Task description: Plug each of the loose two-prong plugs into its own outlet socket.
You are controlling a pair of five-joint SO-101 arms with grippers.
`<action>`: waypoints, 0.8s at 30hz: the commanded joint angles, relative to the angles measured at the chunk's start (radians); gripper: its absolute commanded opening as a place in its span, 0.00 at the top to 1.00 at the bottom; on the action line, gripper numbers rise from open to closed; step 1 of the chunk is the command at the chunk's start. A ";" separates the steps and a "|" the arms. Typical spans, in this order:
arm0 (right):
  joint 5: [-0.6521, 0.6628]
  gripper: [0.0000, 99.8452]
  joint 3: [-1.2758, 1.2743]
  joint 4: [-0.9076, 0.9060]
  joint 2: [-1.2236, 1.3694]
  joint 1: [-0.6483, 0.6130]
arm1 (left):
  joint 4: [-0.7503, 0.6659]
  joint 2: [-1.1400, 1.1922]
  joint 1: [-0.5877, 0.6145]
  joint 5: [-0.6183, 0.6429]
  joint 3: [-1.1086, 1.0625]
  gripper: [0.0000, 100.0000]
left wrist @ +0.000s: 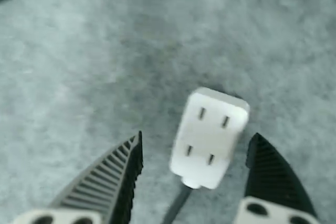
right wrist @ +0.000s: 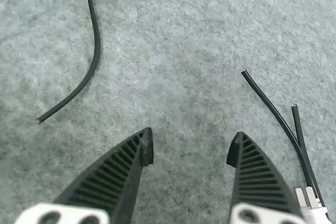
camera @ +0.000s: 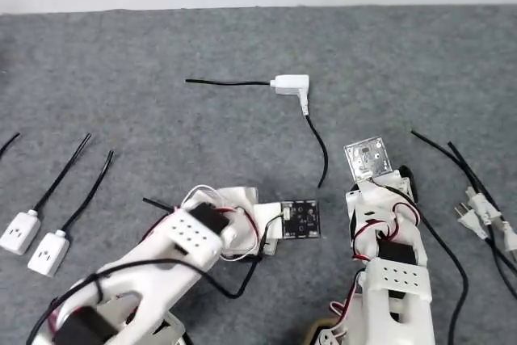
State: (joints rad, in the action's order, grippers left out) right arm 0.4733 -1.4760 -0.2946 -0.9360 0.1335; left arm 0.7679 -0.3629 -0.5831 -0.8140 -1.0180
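Grey felt covers the whole desk [camera: 242, 38], with a pale wall behind at 12 o'clock. Near 12 o'clock, 1 plug-and-socket pair [camera: 289, 84] lies already mated, black cords trailing away. The left hand [left wrist: 197, 140] is spread open with a white outlet socket [left wrist: 210, 129] lying face up on the felt between its fingers [left wrist: 113, 177]. One finger is just beside the socket, and I can't tell if it touches. The right hand [right wrist: 193, 135] is open too, over bare felt and holding nothing. The 2 loose plugs [camera: 478, 209] lie well apart from it, at 3 o'clock on the desk, close together with their cords [right wrist: 273, 108] running side by side. 2 spare sockets [camera: 50, 253] wait at 8 o'clock.

What worries me is this. The socket sits skewed to the line of the left hand's jaws, so a squeeze could catch a corner and spin or skid it instead of clamping it square. It looks light, and its stiff cord may tug it round. The plugs lie so close that the right hand might pinch both, or drag the 2nd along by its cord. Even with clean grasps, the prongs must meet the slots straight, and a tilted socket could make them jam or bend.

I can read no brand, label or writing on the socket face. The marks on the wrist circuit boards [camera: 300, 218] are too small to make out.
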 commanded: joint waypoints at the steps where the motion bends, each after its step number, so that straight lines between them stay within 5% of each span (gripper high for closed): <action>1: -0.006 0.77 0.006 0.024 -0.005 0.012 | 0.061 0.121 0.006 -0.043 0.119 0.70; 6: -0.006 0.77 0.006 0.025 -0.005 0.012 | 0.064 0.245 0.006 -0.069 0.205 0.73; 12: -0.006 0.77 0.006 0.025 -0.005 0.012 | 0.069 0.308 0.006 -0.077 0.260 0.99; 19: -0.006 0.77 0.006 0.025 -0.005 0.012 | 0.077 0.308 0.014 -0.077 0.326 0.98; 24: -0.006 0.77 0.006 0.025 -0.005 0.012 | 0.226 0.308 0.008 -0.078 0.417 0.98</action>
State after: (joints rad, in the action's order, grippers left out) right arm 0.4733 -1.4760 -0.2946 -0.9360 0.1335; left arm 0.8892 -0.0514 -0.5846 -0.8800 -0.7050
